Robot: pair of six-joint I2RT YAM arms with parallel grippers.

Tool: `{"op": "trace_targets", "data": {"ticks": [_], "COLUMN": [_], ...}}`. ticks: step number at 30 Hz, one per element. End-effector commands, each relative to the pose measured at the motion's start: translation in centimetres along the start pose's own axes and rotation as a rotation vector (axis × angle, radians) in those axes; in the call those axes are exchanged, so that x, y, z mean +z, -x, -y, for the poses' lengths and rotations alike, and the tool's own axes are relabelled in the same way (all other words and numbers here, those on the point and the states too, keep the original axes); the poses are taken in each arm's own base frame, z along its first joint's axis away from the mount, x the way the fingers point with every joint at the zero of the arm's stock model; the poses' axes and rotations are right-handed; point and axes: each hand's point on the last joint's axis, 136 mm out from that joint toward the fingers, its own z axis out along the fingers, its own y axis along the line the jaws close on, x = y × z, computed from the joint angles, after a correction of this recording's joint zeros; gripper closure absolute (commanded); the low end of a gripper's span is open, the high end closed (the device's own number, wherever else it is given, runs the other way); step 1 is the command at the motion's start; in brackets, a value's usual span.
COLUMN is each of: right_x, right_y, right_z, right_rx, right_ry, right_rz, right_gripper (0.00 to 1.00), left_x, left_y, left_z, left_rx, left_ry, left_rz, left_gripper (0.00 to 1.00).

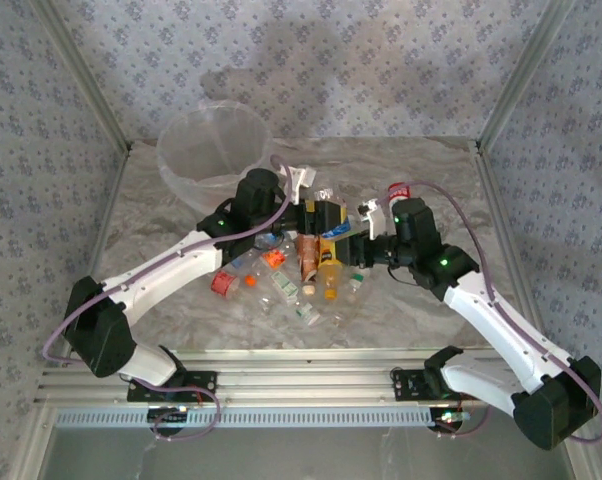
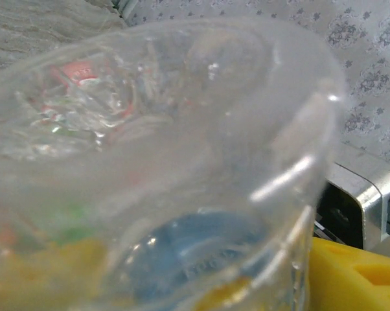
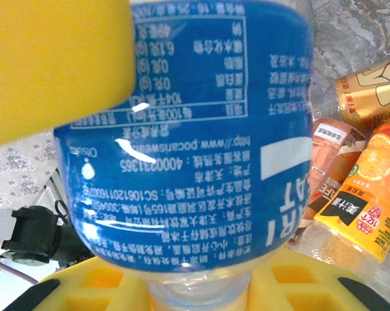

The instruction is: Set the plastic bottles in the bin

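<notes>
The right pincer [image 1: 359, 243] pinches a blue bottle [image 3: 195, 149]. The left pincer [image 1: 319, 215] is around the same bottle [image 2: 169, 162], but I cannot tell its grip. Next, the blue one needs lifting over to the bin [image 1: 176, 170].

walls: pale grey floral-patterned wall covering [image 1: 381, 60] at back and both sides | frame: slanting silver aluminium corner posts [image 1: 86, 80] | furniture: grey marble-patterned table top [image 1: 441, 160], ribbed aluminium rail [image 1: 301, 375] along near edge | light: soft, even; faint shadows on back wall
</notes>
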Motion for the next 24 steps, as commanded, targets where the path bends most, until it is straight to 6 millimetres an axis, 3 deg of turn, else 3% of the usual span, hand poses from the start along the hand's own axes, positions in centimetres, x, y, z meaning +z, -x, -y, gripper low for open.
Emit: {"op": "trace_targets", "data": {"ticks": [1, 7, 12, 18, 24], "right_x": [0.0, 0.3, 0.0, -2.2, -5.9], "right_y": [0.2, 0.2, 0.8, 2.2, 3.9], "right_z": [0.0, -0.3, -1.2, -3.3, -6.7], "right_rx": [0.006, -0.015, -0.035, -0.071, -0.135], "right_ry": [-0.022, -0.044, -0.035, 0.011, 0.107], "right_rz": [0.016, 0.016, 0.04, 0.131, 0.247], "right_gripper": [0.64, 0.6, 0.43, 0.27, 0.11], "left_x": [-1.2, -1.8, -2.4, -4.2, -6.8], "left_y": [1.8, 2.1, 2.5, 3.7, 5.9], "left_z": [2.7, 3.5, 4.2, 5.0, 5.1], "left_rx": [0.034, 0.033, 0.042, 0.105, 0.234], "left_ry": [-0.065, -0.081, -0.079, -0.027, 0.07], "left_rz": [0.063, 0.07, 0.073, 0.074, 0.056], "left_gripper": [0.28, 0.42, 0.5, 0.51, 0.5]}}
